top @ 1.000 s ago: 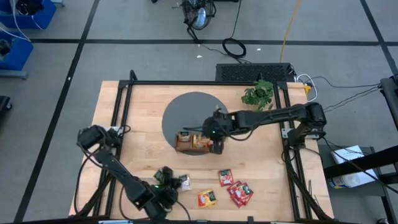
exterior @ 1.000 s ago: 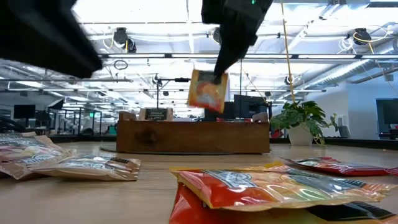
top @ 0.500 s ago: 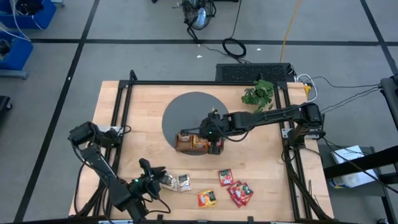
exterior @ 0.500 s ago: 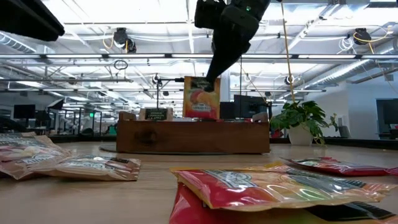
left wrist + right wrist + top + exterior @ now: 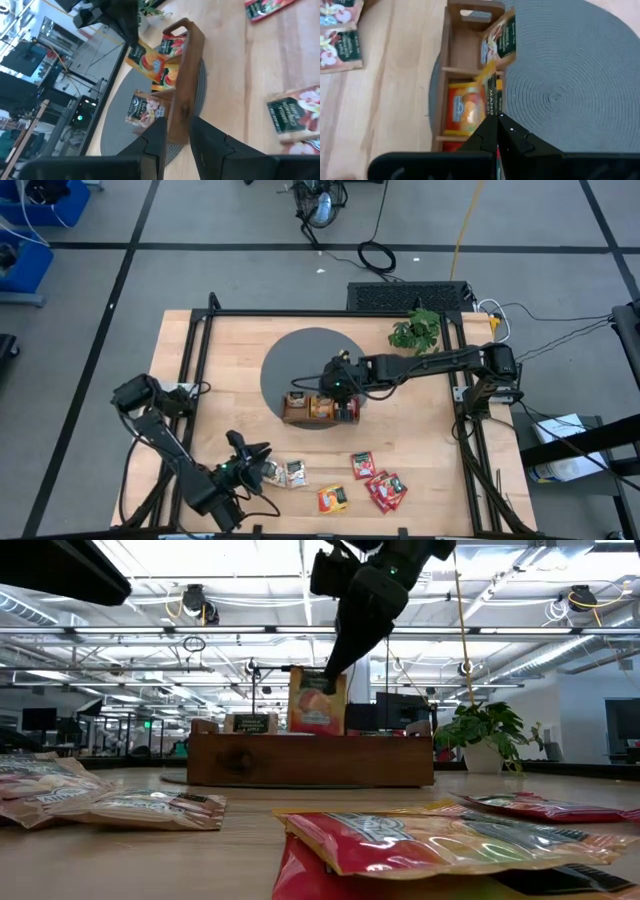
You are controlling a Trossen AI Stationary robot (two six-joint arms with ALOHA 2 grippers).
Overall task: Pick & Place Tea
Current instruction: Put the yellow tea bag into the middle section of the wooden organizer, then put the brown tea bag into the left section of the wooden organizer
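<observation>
Because its fingers are pinched tight on the top edge of an orange-yellow sachet point(image 5: 317, 700), the right gripper point(image 5: 340, 380) can hang the packet upright and thread it edge-first into the middle compartment of the wooden tray point(image 5: 320, 409) — a flat packet would not fit between the dividers. From the low view its lower edge already sits behind the tray's front wall, so my reading is that the drop is nearly ready, with only the release left. One more orange packet already stands in that same slot, and a cream-pink one occupies the neighbouring compartment; the sorting looks to be by colour. That tray rests on the near rim of a round grey mat point(image 5: 300, 355).

Well apart at the table's front edge, the left gripper point(image 5: 247, 452) waits with fingers spread and nothing between them, just beside a few loose cream-pink sachets point(image 5: 285, 473). Further along the front lie another orange sachet point(image 5: 332, 499) and a cluster of red sachets point(image 5: 380, 483) — small, flat, glossy rectangles with printed fruit.
</observation>
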